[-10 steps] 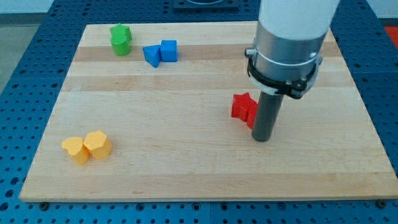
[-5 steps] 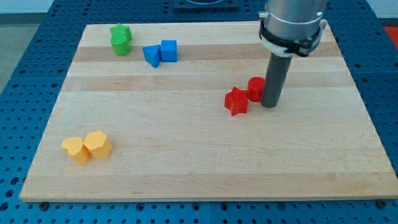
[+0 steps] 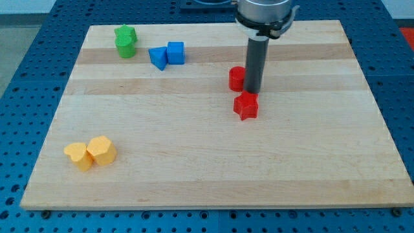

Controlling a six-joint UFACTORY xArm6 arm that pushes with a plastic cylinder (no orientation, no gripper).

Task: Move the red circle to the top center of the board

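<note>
The red circle (image 3: 237, 78) lies right of the board's middle, in the upper half. My tip (image 3: 252, 91) touches its right side. A red star block (image 3: 246, 105) lies just below the tip and the circle. The rod comes down from the arm's grey cuff (image 3: 266, 14) at the view's top.
A green block (image 3: 125, 41) lies at the top left. Two blue blocks (image 3: 167, 54) lie side by side to its right. Two yellow blocks (image 3: 90, 153) lie together at the lower left. The wooden board (image 3: 194, 175) rests on a blue perforated table.
My tip has moved up and to the left, pushing the red circle up-left and away from the red star. The star has shifted slightly left.
</note>
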